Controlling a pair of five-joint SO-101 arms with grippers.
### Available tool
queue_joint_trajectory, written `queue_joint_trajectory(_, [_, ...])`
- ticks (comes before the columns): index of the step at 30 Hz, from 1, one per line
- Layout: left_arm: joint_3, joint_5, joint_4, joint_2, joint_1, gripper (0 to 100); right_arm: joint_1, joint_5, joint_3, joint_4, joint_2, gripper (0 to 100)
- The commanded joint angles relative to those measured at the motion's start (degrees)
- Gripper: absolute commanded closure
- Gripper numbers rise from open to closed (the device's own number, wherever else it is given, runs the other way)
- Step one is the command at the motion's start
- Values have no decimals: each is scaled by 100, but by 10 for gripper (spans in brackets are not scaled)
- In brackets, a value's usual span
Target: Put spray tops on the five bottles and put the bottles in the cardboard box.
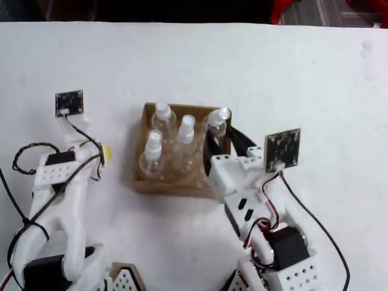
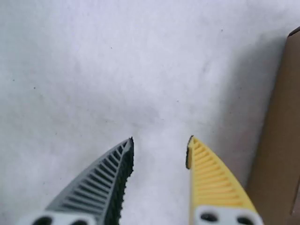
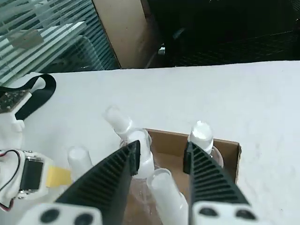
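1. High view: white table (image 1: 194,60) across the whole scene, dark room past its far edge. From the right wrist view, window blinds (image 3: 42,42) and a brown panel (image 3: 124,33) beyond the table.
2. Right arm (image 1: 254,206): stretched forward, wrist tipped down over the right wall of the cardboard box (image 1: 170,185).
3. Left arm (image 1: 60,200): bent forward, wrist low near the box's left wall.
4. Box: mid-table, between both arms.
5. Right gripper (image 3: 162,150): black jaws parted above the box, clamping nothing. Tilted bottle (image 3: 164,190) top between them, clear of both.
6. Left gripper (image 2: 159,143): grey and yellow jaws released, empty, above bare table beside the box.
7. Bottles (image 1: 187,130): five, white-topped, all inside the box.
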Motion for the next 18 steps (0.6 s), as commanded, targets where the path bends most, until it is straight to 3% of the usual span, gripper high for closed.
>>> queue_joint_trajectory(1, [-88, -62, -123, -22, 66, 820, -22, -132, -615, 110, 462, 954])
queue_joint_trajectory(13, [-79, -62, -123, -22, 66, 820, -31, -114, -607, 523, 769, 983])
queue_joint_trajectory(18, [-79, -62, -123, -22, 66, 820, -22, 237, -598, 892, 769, 983])
